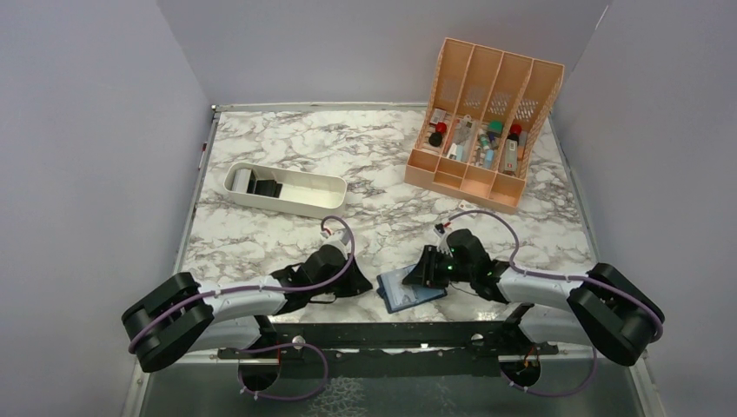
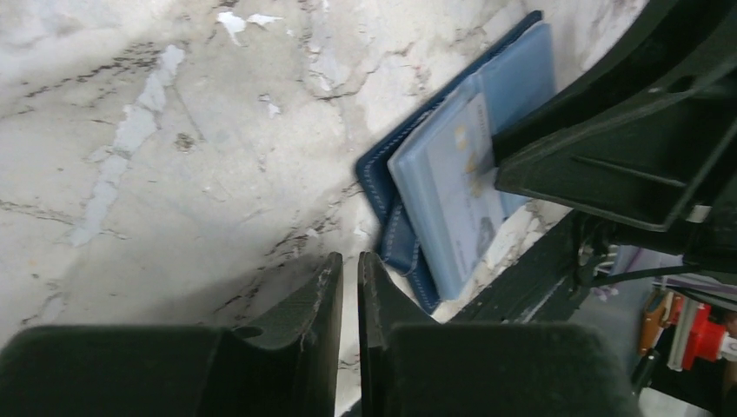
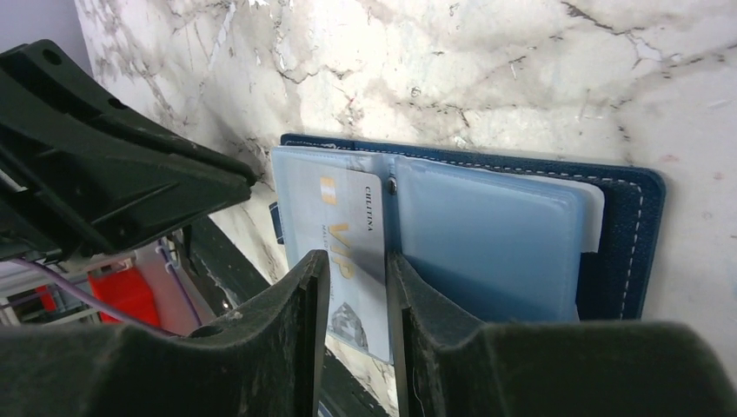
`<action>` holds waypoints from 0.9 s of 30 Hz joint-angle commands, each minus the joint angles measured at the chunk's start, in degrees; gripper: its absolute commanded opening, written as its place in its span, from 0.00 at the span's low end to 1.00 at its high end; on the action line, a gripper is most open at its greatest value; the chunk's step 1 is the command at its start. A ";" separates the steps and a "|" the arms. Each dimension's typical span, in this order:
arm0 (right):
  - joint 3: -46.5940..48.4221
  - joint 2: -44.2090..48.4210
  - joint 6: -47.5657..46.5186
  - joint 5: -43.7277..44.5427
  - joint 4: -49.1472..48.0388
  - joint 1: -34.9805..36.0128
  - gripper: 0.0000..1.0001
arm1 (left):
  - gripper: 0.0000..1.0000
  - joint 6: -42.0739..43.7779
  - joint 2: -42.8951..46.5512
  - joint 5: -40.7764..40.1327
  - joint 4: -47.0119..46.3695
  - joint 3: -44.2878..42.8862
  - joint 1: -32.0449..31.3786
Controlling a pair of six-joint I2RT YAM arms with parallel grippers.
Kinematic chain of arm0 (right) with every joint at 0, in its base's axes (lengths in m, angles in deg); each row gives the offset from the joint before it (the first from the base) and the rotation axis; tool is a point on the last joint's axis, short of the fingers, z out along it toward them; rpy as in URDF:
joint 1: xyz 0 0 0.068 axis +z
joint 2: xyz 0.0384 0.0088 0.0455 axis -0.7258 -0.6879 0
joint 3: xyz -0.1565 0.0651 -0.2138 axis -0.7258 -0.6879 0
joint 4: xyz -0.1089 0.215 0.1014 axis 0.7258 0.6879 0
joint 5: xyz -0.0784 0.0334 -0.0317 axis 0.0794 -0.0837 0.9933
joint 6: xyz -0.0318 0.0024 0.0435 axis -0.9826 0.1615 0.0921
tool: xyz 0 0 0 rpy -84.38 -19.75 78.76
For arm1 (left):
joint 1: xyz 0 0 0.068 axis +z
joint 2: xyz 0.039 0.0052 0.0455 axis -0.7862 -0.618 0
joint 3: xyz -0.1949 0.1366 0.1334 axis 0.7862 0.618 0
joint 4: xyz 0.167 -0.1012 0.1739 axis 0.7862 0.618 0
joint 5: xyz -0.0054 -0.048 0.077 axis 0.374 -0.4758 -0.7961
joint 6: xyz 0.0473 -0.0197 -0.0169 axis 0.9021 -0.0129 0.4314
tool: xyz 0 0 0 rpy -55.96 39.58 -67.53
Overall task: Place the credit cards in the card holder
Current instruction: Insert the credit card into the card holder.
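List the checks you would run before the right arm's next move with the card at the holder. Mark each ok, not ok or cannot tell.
1. The card holder lies open on the table with its pale pockets facing up: ok.
2. The VIP card lies on the holder's pale pages: ok.
3. The card is fully seated in a pocket: cannot tell.
4. The right gripper is over the card, with its jaws slightly parted: ok.
5. The left gripper is shut, empty and apart from the holder: ok.
6. A second card is in view: not ok, only this one shows.
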 commanded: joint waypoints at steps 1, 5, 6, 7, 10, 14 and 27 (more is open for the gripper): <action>0.72 -2.73 1.69 -1.59 -3.02 0.65 0.35 | 0.21 -0.35 3.13 3.48 -0.19 -1.73 -1.31; 1.07 -4.64 1.58 -0.98 -3.90 0.74 0.35 | 0.28 -1.36 2.27 5.69 -0.90 -2.38 -2.38; 1.33 -4.75 1.22 -0.68 -3.24 0.74 0.35 | 0.29 -1.32 1.92 5.18 -0.90 -2.35 -2.69; 1.69 -4.56 0.78 -0.06 -1.97 0.74 0.35 | 0.29 -1.25 1.38 4.80 -0.95 -2.24 -2.83; 2.94 -2.00 -0.92 2.57 3.37 0.74 0.36 | 0.29 -1.31 -0.61 4.42 -1.18 -1.87 -2.97; 4.41 0.94 -2.64 4.30 8.58 0.74 0.40 | 0.31 -0.48 -3.20 4.07 -1.74 -2.31 -3.11; 5.33 0.67 -2.87 1.78 6.02 1.44 0.32 | 0.19 0.49 -8.90 4.01 -4.49 -3.73 -3.72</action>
